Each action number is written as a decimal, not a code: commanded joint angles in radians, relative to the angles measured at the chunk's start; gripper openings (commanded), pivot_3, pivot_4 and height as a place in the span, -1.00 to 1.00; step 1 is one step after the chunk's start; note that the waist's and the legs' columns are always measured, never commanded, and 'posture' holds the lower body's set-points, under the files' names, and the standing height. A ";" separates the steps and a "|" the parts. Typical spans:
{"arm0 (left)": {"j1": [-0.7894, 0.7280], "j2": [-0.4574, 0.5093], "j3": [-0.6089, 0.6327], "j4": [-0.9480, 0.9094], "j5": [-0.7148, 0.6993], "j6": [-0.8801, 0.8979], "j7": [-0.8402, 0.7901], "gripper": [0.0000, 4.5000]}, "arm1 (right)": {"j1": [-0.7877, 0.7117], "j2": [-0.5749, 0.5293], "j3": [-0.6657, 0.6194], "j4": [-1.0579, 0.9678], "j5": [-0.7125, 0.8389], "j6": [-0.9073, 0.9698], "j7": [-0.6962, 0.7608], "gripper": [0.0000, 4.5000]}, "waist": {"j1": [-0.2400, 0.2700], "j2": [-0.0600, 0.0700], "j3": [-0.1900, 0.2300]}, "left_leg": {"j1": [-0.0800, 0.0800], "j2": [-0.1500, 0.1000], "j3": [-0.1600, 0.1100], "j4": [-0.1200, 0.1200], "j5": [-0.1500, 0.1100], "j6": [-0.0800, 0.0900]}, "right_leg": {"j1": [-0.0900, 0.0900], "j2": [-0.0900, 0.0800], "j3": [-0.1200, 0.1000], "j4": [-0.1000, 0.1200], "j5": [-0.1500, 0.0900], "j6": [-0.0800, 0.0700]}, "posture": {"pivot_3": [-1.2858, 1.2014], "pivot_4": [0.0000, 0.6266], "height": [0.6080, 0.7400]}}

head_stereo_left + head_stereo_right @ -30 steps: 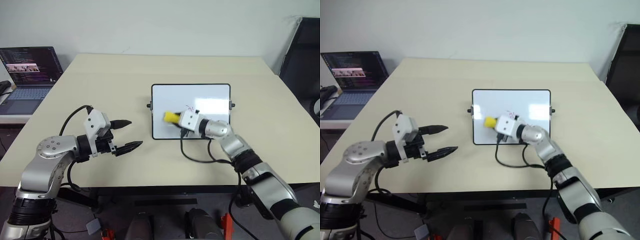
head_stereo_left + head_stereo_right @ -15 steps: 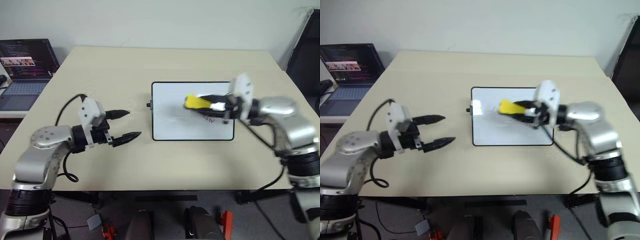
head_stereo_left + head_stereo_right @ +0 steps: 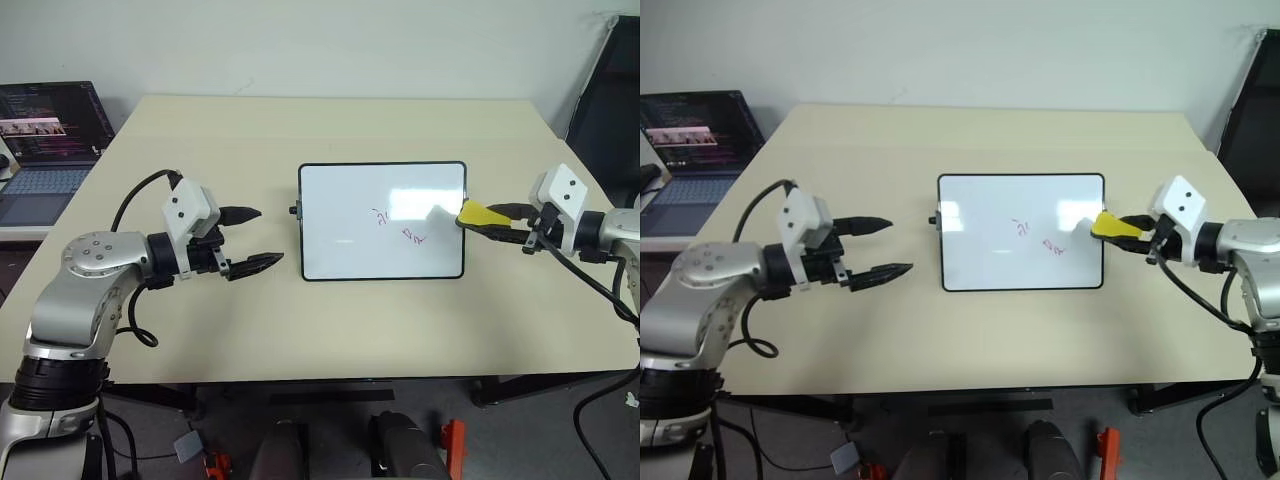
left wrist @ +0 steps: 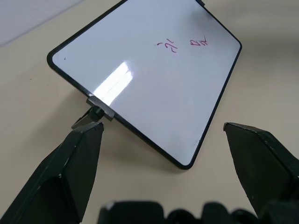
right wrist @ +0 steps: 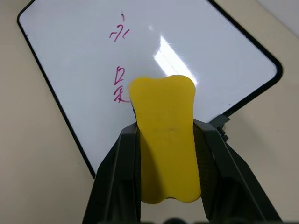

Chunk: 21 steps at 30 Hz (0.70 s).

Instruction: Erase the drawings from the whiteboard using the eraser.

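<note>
The whiteboard (image 3: 340,195) lies flat in the middle of the table, white with a thin black frame. Two red drawings (image 3: 381,217) (image 3: 413,236) sit right of its centre, also seen as scribbles (image 5: 117,33) (image 5: 120,86) in the right wrist view. My right gripper (image 3: 492,220) is shut on the yellow eraser (image 3: 480,213), which points at the board's right edge, just off the drawings. My left gripper (image 3: 268,237) hangs open left of the board with nothing between its fingers, facing the board's short side and its small black knob (image 4: 96,111).
A beige table (image 3: 300,320) carries the board. An open laptop (image 3: 45,130) stands off the table's far left. A black panel (image 3: 610,90) is at the far right. A black cable (image 3: 590,285) trails from my right wrist.
My right gripper has carried the eraser from the board's lower left across to its right edge and lifted it. The left gripper has risen a little, still open.
</note>
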 commanded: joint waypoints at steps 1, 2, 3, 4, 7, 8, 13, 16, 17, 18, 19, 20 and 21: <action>-0.028 0.001 0.006 -0.015 -0.001 -0.003 0.003 1.00 | -0.022 -0.002 -0.041 -0.013 0.008 -0.012 -0.011 -0.48 | 0.000 0.000 0.000 | 0.000 0.000 0.000 0.000 0.000 0.000 | 0.000 0.000 0.000 0.000 0.000 0.000 | 0.03 -0.52 1.00; -0.030 0.001 0.005 -0.013 -0.001 -0.004 0.003 1.00 | -0.022 -0.002 -0.041 -0.013 0.008 -0.011 -0.012 -0.48 | 0.001 0.000 0.000 | 0.000 0.000 0.000 0.000 0.000 0.000 | 0.000 0.000 0.000 0.000 0.000 0.000 | 0.03 -0.52 1.00; -0.031 -0.002 0.005 -0.013 -0.003 -0.003 0.005 1.00 | -0.021 -0.003 -0.042 -0.010 0.006 -0.011 -0.013 -0.48 | 0.001 0.000 0.000 | 0.000 0.000 0.000 0.000 0.000 0.000 | 0.000 0.000 0.000 0.000 0.000 0.000 | 0.03 -0.52 1.00; -0.030 -0.004 0.004 -0.014 -0.004 -0.002 0.006 1.00 | -0.021 -0.003 -0.042 -0.009 0.005 -0.011 -0.014 -0.48 | 0.001 0.000 0.000 | 0.000 0.000 0.000 0.000 0.000 0.000 | 0.000 0.000 0.000 0.000 0.000 0.000 | 0.03 -0.52 1.00; -0.028 -0.008 0.001 -0.016 -0.004 -0.002 0.008 1.00 | -0.021 -0.001 -0.041 -0.008 0.004 -0.011 -0.016 -0.48 | 0.001 0.000 0.000 | 0.000 0.000 0.000 0.000 0.000 0.000 | 0.000 0.000 0.000 0.000 0.000 0.000 | 0.03 -0.52 1.00; -0.028 -0.009 0.001 -0.017 -0.005 -0.001 0.008 1.00 | -0.022 0.000 -0.040 -0.009 0.005 -0.010 -0.017 -0.48 | 0.001 0.000 0.000 | 0.000 0.000 0.000 0.000 0.000 0.000 | 0.000 0.000 0.000 0.000 0.000 0.000 | 0.03 -0.52 1.00; -0.029 -0.014 -0.001 -0.016 -0.009 -0.002 0.011 1.00 | -0.021 0.004 -0.039 -0.015 0.011 -0.005 -0.021 -0.48 | 0.001 0.000 0.000 | 0.000 0.000 0.000 0.000 0.000 0.000 | 0.000 0.000 0.000 0.000 0.000 -0.001 | 0.03 -0.52 1.00; -0.031 -0.017 -0.003 -0.012 -0.009 -0.005 0.011 1.00 | -0.037 0.035 -0.036 -0.025 0.024 -0.001 -0.037 -0.48 | 0.000 0.000 0.000 | 0.000 0.000 0.000 0.000 0.000 0.000 | 0.000 0.000 0.000 0.000 0.001 -0.001 | 0.03 -0.52 1.00; -0.030 -0.018 -0.004 -0.011 -0.010 -0.005 0.011 1.00 | -0.049 0.057 -0.035 -0.032 0.030 0.001 -0.050 -0.48 | -0.002 0.000 0.000 | 0.000 0.000 0.000 0.000 0.000 0.000 | 0.000 0.000 0.000 0.000 0.001 -0.001 | 0.03 -0.52 1.00; -0.030 -0.022 -0.007 -0.011 -0.010 -0.005 0.011 1.00 | -0.070 0.096 -0.029 -0.037 0.029 -0.005 -0.078 -0.48 | -0.004 0.000 0.000 | 0.000 0.000 0.000 0.000 0.000 0.000 | 0.000 0.000 0.000 0.001 0.001 -0.001 | 0.03 -0.52 1.00; -0.030 -0.029 -0.014 -0.009 -0.008 -0.006 0.012 1.00 | -0.091 0.140 -0.018 -0.044 0.027 -0.007 -0.105 -0.48 | -0.007 0.000 0.000 | 0.001 0.000 0.000 0.000 0.000 0.000 | 0.000 0.000 0.001 0.001 0.001 -0.001 | 0.03 -0.52 1.00; -0.031 -0.036 -0.021 -0.006 -0.005 -0.008 0.013 1.00 | -0.107 0.179 -0.006 -0.048 0.019 -0.011 -0.129 -0.48 | -0.009 0.000 0.000 | 0.001 0.000 0.000 0.001 0.000 0.000 | 0.000 0.001 0.001 0.001 0.001 -0.001 | 0.03 -0.52 1.00; -0.034 -0.046 -0.029 -0.002 -0.002 -0.010 0.014 1.00 | -0.128 0.224 0.010 -0.038 -0.005 -0.023 -0.168 -0.48 | -0.009 0.000 0.000 | 0.002 0.000 0.000 0.000 0.000 0.000 | 0.001 0.001 0.001 0.002 0.001 -0.001 | 0.03 -0.52 1.00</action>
